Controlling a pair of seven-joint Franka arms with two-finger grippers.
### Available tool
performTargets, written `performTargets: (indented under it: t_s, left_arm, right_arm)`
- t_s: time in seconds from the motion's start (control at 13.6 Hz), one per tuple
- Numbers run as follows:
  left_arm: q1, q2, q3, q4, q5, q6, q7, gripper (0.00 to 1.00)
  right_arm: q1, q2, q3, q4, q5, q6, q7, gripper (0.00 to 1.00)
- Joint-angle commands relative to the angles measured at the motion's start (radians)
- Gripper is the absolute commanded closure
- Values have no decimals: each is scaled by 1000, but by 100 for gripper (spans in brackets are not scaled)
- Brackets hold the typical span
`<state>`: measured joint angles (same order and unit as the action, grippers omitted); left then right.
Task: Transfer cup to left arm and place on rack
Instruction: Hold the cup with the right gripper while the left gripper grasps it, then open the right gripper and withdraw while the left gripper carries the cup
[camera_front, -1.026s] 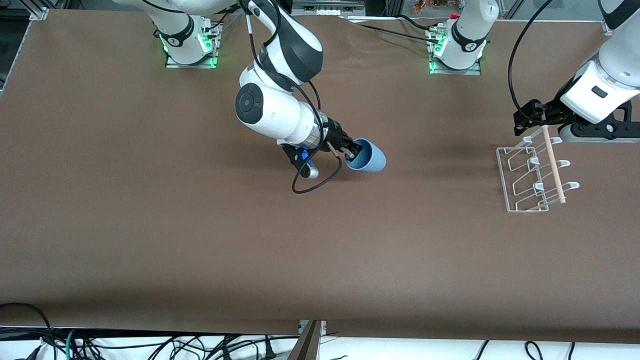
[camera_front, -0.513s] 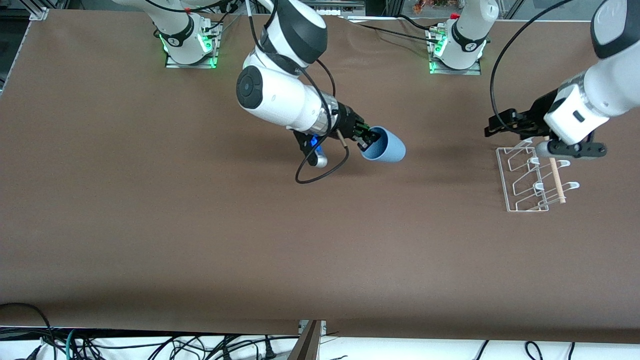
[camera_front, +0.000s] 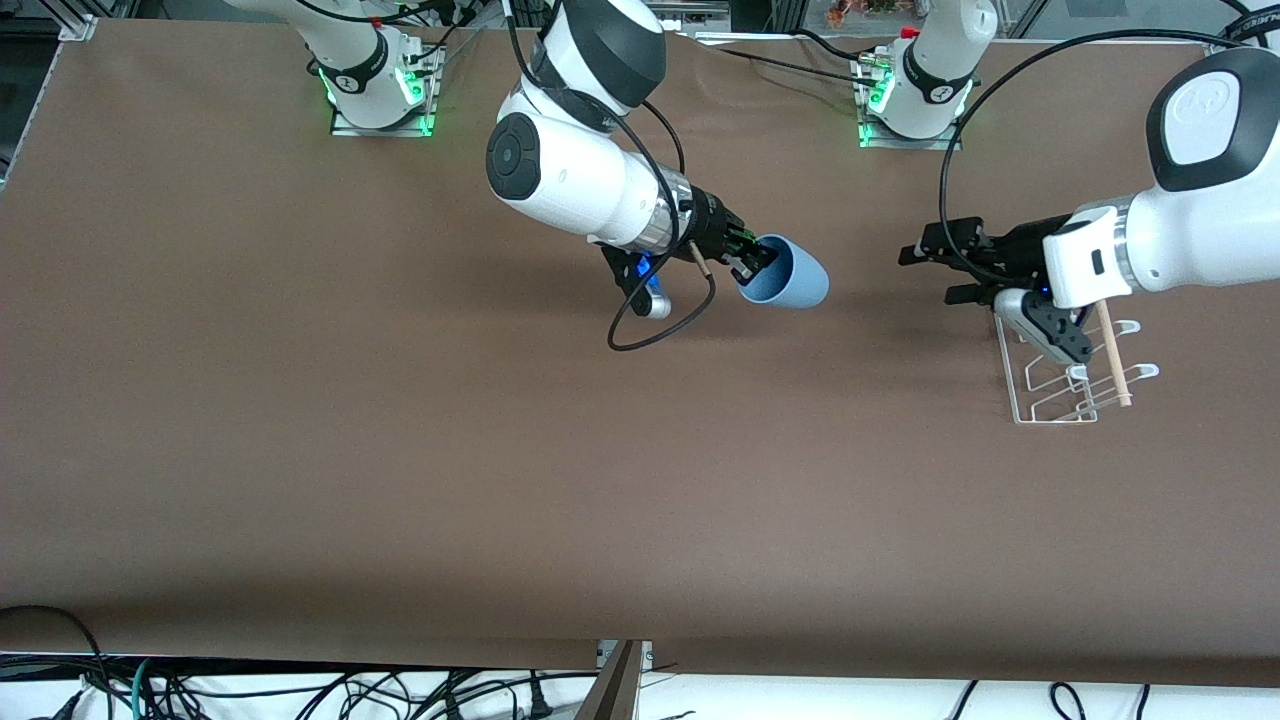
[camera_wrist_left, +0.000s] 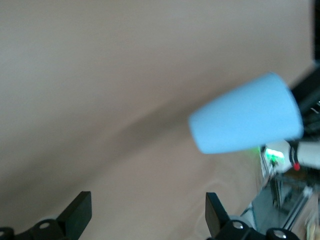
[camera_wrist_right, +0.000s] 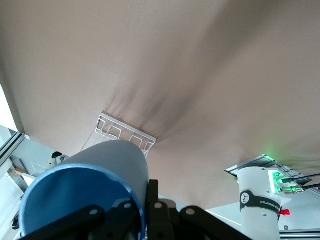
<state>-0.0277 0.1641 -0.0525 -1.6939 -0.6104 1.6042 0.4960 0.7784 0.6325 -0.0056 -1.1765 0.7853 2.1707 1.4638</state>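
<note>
The light-blue cup (camera_front: 792, 273) hangs in the air over the middle of the table, on its side, its base toward the left arm. My right gripper (camera_front: 755, 262) is shut on its rim, one finger inside and one outside (camera_wrist_right: 159, 202); the cup (camera_wrist_right: 95, 180) fills the lower left of the right wrist view. My left gripper (camera_front: 915, 270) is open and empty, over the table between the cup and the rack, pointing at the cup. The left wrist view shows the cup's (camera_wrist_left: 247, 115) base ahead of the open fingers (camera_wrist_left: 77, 212). The rack (camera_front: 1065, 370) stands at the left arm's end of the table, partly hidden by the left wrist.
A wooden dowel (camera_front: 1112, 355) lies across the rack. Both arm bases (camera_front: 380, 85) (camera_front: 915, 95) stand along the table's edge farthest from the front camera. A black cable loop (camera_front: 650, 325) hangs under the right wrist. The rack also shows in the right wrist view (camera_wrist_right: 125, 131).
My right gripper has lifted the cup and carried it toward the left arm. My left gripper has swung away from the rack toward the cup and turned to face it.
</note>
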Motion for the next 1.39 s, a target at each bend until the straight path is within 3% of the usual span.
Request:
performTargets:
  t_s: [0.0, 0.37, 0.95, 1.03, 1.17, 1.32]
  left_arm:
    - [-1, 47, -1, 19, -84, -18, 310, 0]
    - [-9, 101, -49, 14, -250, -3, 654, 0]
    - [-12, 146, -132, 0, -289, 111, 929, 0]
    - [-12, 147, -136, -1, -289, 112, 943, 2]
    - [-15, 153, -139, -10, -287, 112, 996, 23]
    - [-15, 163, -139, -26, -287, 108, 1023, 33]
  right_arm:
    - [-2, 4, 1, 21, 17, -14, 13, 100]
    - [-2, 4, 1, 23, 17, -15, 13, 100]
    - [-2, 3, 1, 23, 17, -15, 12, 100]
    - [-4, 4, 1, 23, 15, -22, 12, 100]
    - [-4, 4, 1, 26, 17, -35, 12, 100]
    - [-5, 4, 0, 47, 17, -45, 12, 100]
